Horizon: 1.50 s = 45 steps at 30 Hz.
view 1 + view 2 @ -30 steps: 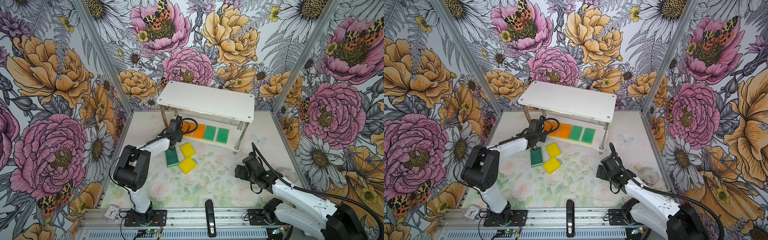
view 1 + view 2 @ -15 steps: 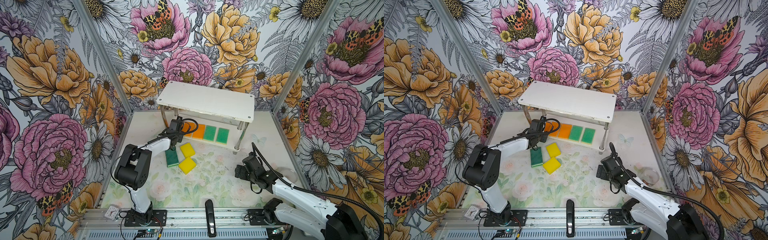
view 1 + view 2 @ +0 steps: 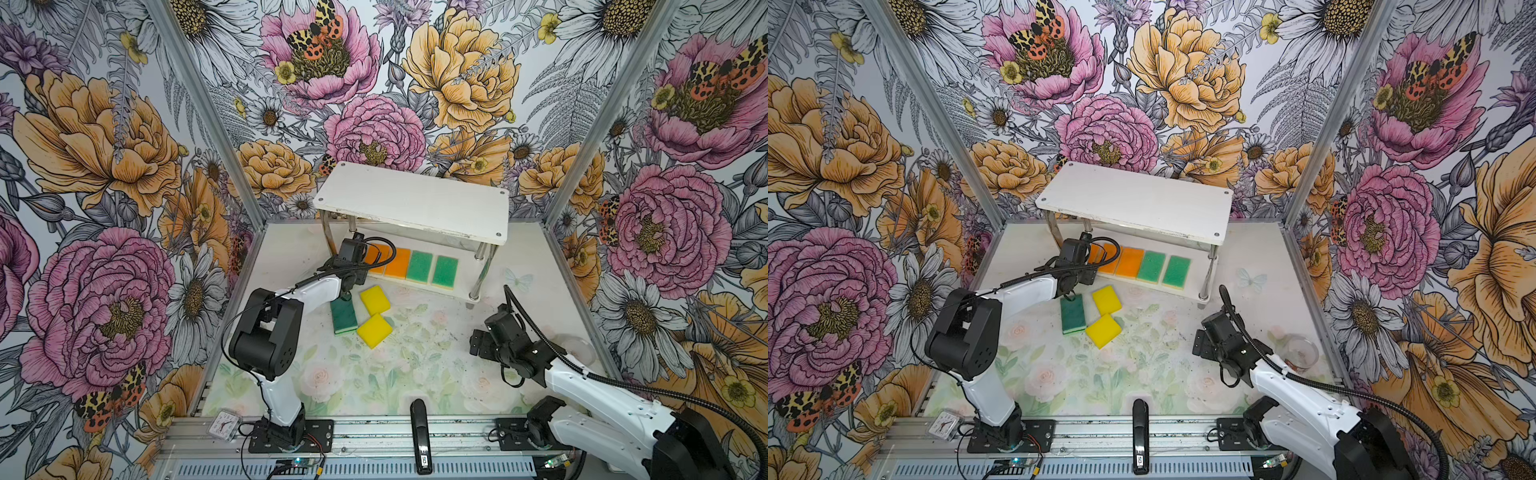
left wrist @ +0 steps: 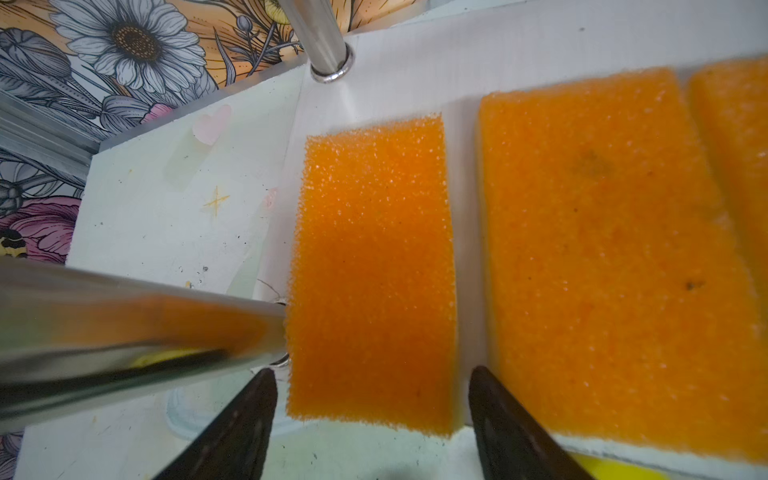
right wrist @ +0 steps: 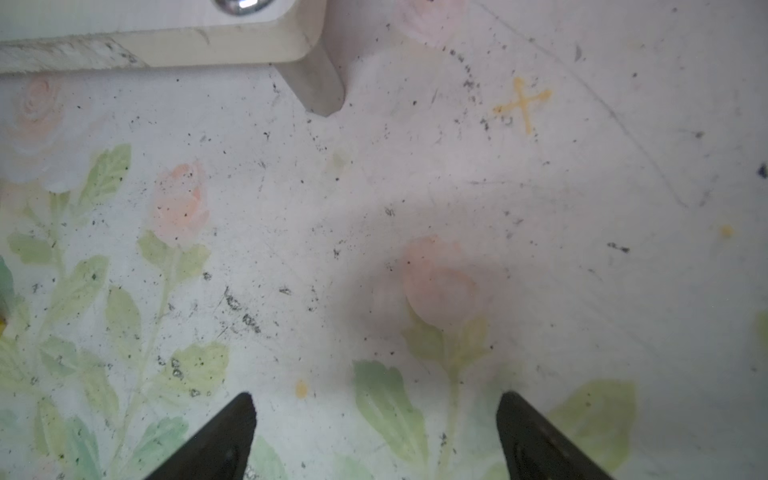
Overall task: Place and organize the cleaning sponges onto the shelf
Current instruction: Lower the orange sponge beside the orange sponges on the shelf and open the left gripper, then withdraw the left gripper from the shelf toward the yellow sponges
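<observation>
The orange rectangular foam sponge lies flat on the lower board of the white two-tier shelf with chrome posts, at the row's end, its long edge against the shelf's front chrome post. My left jaws stand apart on either side of its near end, touching neither flank, so they hold nothing. It sits parallel to two more orange sponges, then two light green ones further along the shelf: colours grouped, I judge. A dark green sponge and two thick yellow ones wait on the counter just before the shelf. My right jaws gape wide, holding nothing, over the counter off the shelf's other front corner.
</observation>
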{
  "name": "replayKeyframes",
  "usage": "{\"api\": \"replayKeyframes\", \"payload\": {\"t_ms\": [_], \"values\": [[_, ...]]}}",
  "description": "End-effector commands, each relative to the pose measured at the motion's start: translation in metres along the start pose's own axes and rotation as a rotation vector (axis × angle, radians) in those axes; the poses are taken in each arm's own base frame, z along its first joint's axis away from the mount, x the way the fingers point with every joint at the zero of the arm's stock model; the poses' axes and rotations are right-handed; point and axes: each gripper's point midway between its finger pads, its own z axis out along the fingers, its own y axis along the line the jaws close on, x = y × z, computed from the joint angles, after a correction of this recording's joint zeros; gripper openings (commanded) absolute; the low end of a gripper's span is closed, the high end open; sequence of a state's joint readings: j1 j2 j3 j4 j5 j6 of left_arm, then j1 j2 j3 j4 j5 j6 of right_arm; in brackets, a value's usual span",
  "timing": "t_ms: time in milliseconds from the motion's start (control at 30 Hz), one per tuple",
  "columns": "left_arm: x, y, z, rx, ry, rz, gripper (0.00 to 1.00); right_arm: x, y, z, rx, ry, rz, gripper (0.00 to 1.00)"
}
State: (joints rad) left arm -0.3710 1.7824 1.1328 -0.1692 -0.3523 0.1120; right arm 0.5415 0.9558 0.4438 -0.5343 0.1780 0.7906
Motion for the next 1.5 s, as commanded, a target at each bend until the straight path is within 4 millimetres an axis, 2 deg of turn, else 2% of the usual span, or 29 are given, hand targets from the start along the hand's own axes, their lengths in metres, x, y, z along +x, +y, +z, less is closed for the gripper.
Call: {"api": "replayKeyframes", "payload": {"t_ms": [0,133,533,767,967,1200,1367,1467], "values": [[-0.014,0.005,-0.004,-0.025,-0.029,-0.009,0.78,-0.006,0.001,-0.002,-0.011,-0.02,-0.002,0.93],[-0.016,0.005,-0.009,-0.02,-0.041,-0.016,0.8,-0.006,0.002,-0.002,-0.012,-0.02,-0.003,0.93],[-0.031,0.011,-0.041,-0.019,-0.096,-0.043,0.84,-0.006,0.002,-0.002,-0.012,-0.018,-0.006,0.93],[-0.028,0.009,-0.052,-0.015,-0.076,-0.048,0.84,-0.007,0.003,-0.003,-0.019,-0.02,-0.005,0.93],[-0.015,0.008,-0.068,0.029,-0.017,-0.192,0.83,-0.007,0.004,-0.003,-0.024,-0.019,-0.003,0.93],[-0.005,-0.017,-0.106,0.238,-0.006,-0.345,0.89,-0.007,0.005,-0.006,-0.036,-0.029,0.001,0.93],[0.011,-0.043,-0.129,0.355,0.04,-0.375,0.98,-0.007,0.007,-0.007,-0.053,-0.025,-0.002,0.93],[0.025,-0.054,-0.139,0.389,0.066,-0.417,0.99,-0.007,0.013,-0.009,-0.081,-0.022,-0.018,0.93]]}}
